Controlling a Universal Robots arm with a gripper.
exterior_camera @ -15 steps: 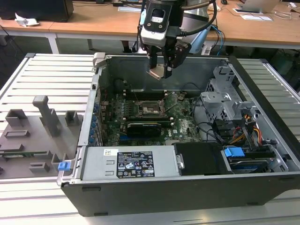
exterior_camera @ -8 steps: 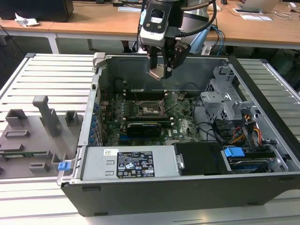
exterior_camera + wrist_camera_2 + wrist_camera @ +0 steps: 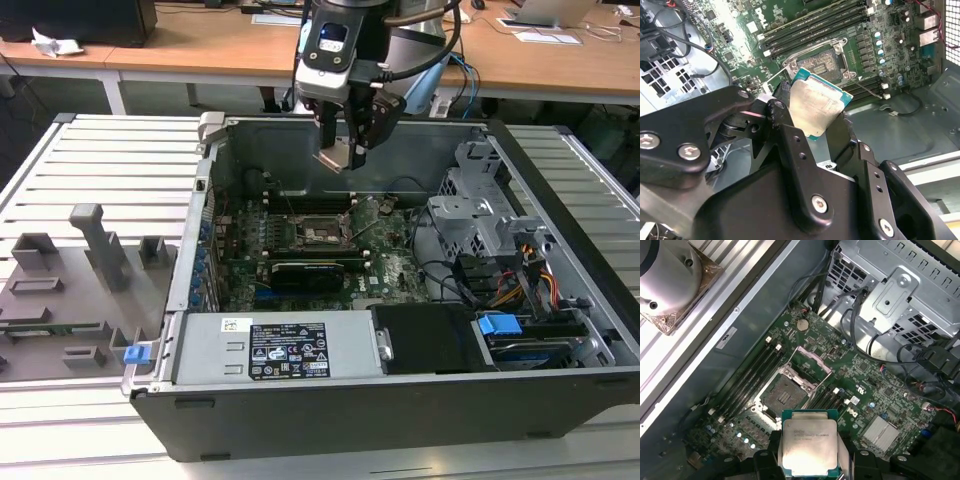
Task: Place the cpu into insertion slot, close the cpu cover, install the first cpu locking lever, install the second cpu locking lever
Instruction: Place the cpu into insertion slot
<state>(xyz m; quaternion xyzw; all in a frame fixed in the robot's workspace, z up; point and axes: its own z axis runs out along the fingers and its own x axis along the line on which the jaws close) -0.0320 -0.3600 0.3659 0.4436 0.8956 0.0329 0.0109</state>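
Print shows in three places: fine lines across the metal top of the cpu (image 3: pixel 807 447), a white-and-black label on the power supply (image 3: pixel 290 352), and a small white tag just above that label's corner. I leave all of it unread.

The open case (image 3: pixel 560 190) holds the green board (image 3: pixel 385 268) flat on its floor. A long black card (image 3: pixel 305 270) stands across the board, and the power supply lies along the near wall. A metal drive cage (image 3: pixel 480 215) sits toward the exterior view's right, with loose cables and a blue tab (image 3: pixel 498 325) near it. Outside the case, on the exterior view's left, a grey fixture (image 3: pixel 60 290) lies on the slatted table.

On the board the socket (image 3: pixel 785 394) is bare – no chip in it – with dark memory slots (image 3: pixel 757 370) on either side. The cover (image 3: pixel 812 359) looks tipped back from the socket.

The gripper (image 3: pixel 345 150) hangs over the case's far side, well above the board. Its black fingers (image 3: pixel 785 120) pinch the cpu by two opposite edges – one finger on each side, metal top exposed between them. In the second wrist view the chip is tilted, one green-edged corner toward the socket. It is apart from the socket and touches nothing but the fingers.
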